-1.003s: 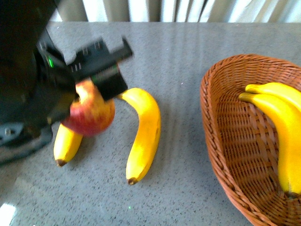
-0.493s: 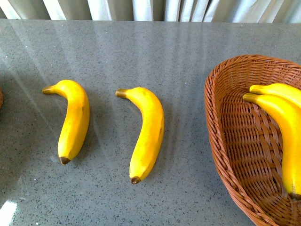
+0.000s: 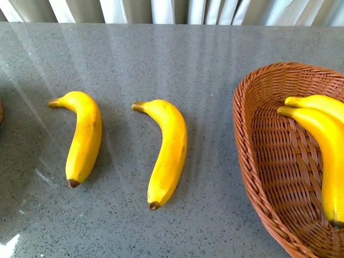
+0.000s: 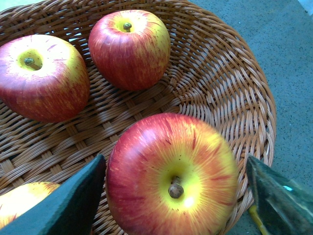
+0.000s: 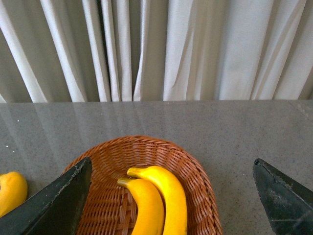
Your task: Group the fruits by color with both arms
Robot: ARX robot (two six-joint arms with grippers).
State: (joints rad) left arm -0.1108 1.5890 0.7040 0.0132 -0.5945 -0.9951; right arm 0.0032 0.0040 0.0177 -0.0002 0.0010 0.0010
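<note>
While the right gripper [image 5: 172, 164] gaped empty, a glossy red, yellow-blushed round apple [image 4: 171, 186] sat between the left gripper's [image 4: 175, 164] jaws, hold unclear.

Of the robot's body, just the fingertips show, in the two wrist views. The left gripper [image 4: 174, 159] has two broad, wedge-shaped fingers [image 4: 68, 205] in matte teal-black. One has a glossy sheen and a small blue glint. The right gripper [image 5: 172, 162] has similar dark wedge-shaped fingers [image 5: 58, 196], with paler, scuffed edges and faint speckling.
</note>
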